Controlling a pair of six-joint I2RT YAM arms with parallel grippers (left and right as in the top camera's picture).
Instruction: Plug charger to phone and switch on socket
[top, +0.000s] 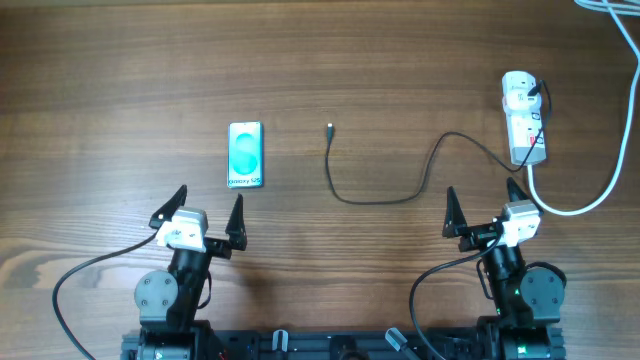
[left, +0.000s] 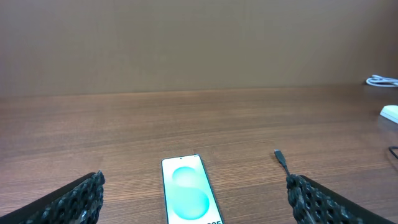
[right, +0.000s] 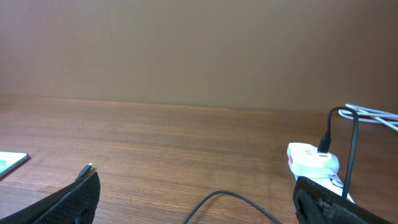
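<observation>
The phone (top: 245, 154) lies flat, teal-and-white screen up, left of centre; it shows in the left wrist view (left: 188, 196) just ahead of the open left gripper (top: 205, 210). The charger, a thin black cable (top: 385, 196), curves from its plug tip (top: 330, 128) right of the phone across to the white socket (top: 523, 117) at the far right. The tip shows in the left wrist view (left: 280, 158) and the right wrist view (right: 85, 170). The right gripper (top: 487, 207) is open and empty, near the table's front, with the cable (right: 230, 198) and the socket (right: 313, 158) ahead of it.
A thick white cable (top: 610, 150) loops from the socket's near end to the top right corner. Each arm's black base cable (top: 80, 280) trails near the front edge. The surface is brown wood.
</observation>
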